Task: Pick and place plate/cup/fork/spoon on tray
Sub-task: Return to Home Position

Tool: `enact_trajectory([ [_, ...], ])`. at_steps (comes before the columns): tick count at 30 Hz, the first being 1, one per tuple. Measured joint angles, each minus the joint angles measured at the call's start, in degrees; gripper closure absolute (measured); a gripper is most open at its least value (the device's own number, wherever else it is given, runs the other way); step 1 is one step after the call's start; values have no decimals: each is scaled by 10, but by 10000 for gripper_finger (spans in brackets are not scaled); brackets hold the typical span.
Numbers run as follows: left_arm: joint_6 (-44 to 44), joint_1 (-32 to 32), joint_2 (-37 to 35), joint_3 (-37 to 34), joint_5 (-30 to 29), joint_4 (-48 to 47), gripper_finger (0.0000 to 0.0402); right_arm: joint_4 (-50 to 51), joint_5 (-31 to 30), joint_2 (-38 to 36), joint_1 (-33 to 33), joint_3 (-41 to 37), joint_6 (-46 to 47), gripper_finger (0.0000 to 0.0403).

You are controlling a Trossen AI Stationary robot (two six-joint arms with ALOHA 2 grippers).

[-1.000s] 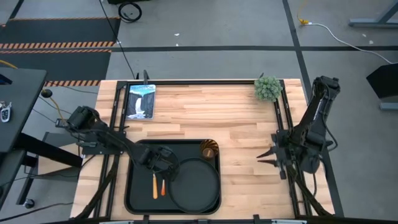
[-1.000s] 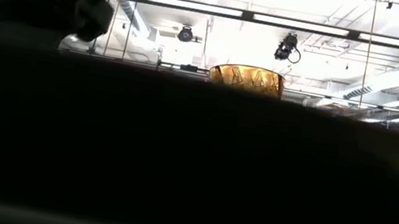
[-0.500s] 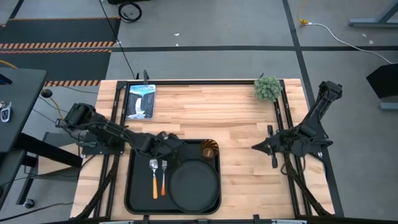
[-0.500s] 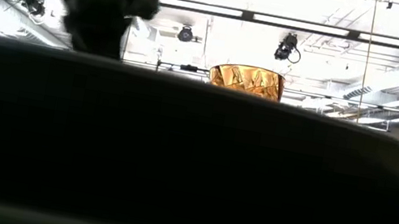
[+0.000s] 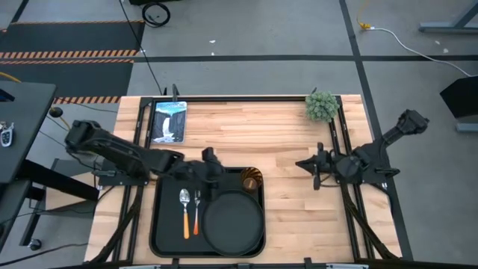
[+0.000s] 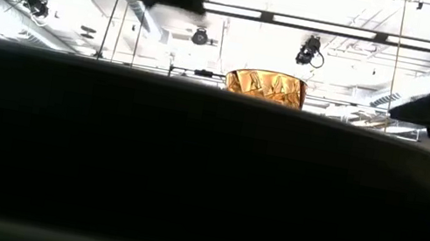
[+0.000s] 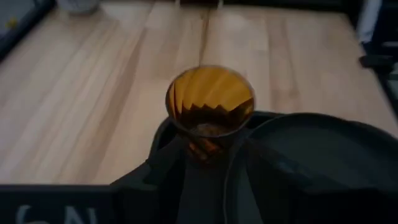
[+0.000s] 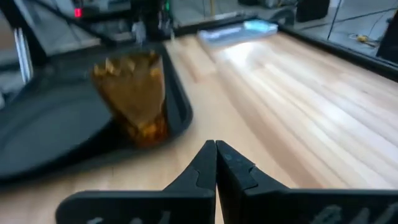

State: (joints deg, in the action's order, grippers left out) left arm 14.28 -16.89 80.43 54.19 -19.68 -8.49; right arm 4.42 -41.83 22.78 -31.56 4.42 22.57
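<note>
Your plate (image 5: 233, 221), cup (image 5: 251, 180), fork (image 5: 197, 211) and spoon (image 5: 184, 211) all sit on the tray (image 5: 163, 232). Lift the left gripper (image 5: 211, 166) (fingers spread, empty) clear of the cup; the right gripper (image 5: 308, 164) waits pinched closed over the desk (image 5: 284, 134).

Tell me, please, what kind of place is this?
Probably a robotics lab or workshop: a wooden table on a grey concrete floor with hazard-striped mats, and exposed ceiling lights overhead.

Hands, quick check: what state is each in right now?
Left hand: open, holding nothing, above the tray's far edge beside the cup.
Right hand: closed, empty, over bare table.
</note>
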Motion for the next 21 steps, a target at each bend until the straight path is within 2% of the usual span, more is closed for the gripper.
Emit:
enact_trajectory([
  [5, -48, -23, -69, 0, 1, -27, 230, -122, 34, -6, 65, -39, -34, 398],
  [9, -107, -30, -113, 0, 2, -59, 230, -146, 47, -12, 115, -41, -47, 398],
  [16, -194, -28, -175, -30, 66, -86, 230, -151, -46, -12, 161, -41, -32, 378],
  [21, -227, -28, -211, -88, 70, -41, 230, -158, -48, -11, 168, -41, -32, 373],
])
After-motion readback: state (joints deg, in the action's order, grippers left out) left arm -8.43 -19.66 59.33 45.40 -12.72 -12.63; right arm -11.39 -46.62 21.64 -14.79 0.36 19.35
